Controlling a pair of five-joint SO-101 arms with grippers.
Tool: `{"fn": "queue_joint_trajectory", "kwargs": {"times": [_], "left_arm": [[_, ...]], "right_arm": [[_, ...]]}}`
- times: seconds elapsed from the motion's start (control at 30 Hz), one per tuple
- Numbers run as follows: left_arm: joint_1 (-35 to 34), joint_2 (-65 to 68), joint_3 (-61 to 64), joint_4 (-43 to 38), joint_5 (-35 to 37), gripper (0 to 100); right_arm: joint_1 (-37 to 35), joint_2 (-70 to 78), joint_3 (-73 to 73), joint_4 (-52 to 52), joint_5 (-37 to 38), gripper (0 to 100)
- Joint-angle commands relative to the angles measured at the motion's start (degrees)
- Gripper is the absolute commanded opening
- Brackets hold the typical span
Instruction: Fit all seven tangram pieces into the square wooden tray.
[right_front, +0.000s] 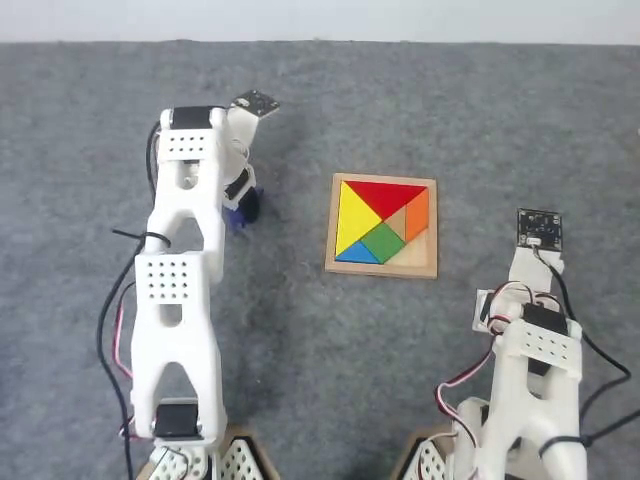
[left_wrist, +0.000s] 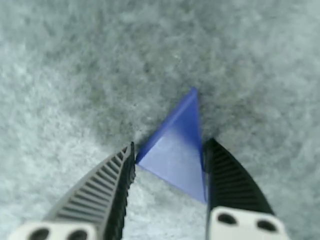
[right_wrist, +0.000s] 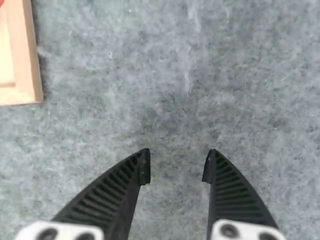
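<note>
Pinching a blue triangle piece between both fingers, the left claw sat at the upper left of the high view, well apart from the square wooden tray at centre. The right claw stood parted and empty over the grey surface, near the tray's corner.

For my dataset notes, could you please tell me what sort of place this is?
Likely a robotics lab bench: a grey felt mat, a wooden tangram tray, and the left gripper gripping a blue triangle.
</note>
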Motion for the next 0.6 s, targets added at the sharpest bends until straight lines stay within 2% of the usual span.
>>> {"fn": "queue_joint_trajectory", "kwargs": {"times": [0.0,0.4,0.57], "left_arm": [[-0.4,-0.4,-1.6,2.6,2.9,22],[-0.2,-0.4,2.6,2.7,8.1,22],[0.9,-0.4,3.7,2.6,8.3,12]], "right_arm": [[-0.7,-1.5,-0.5,-1.1,1.0,18.3],[-0.7,-1.5,-0.5,-1.1,1.0,18.3],[-0.7,-1.5,-0.5,-1.1,1.0,18.3]]}}
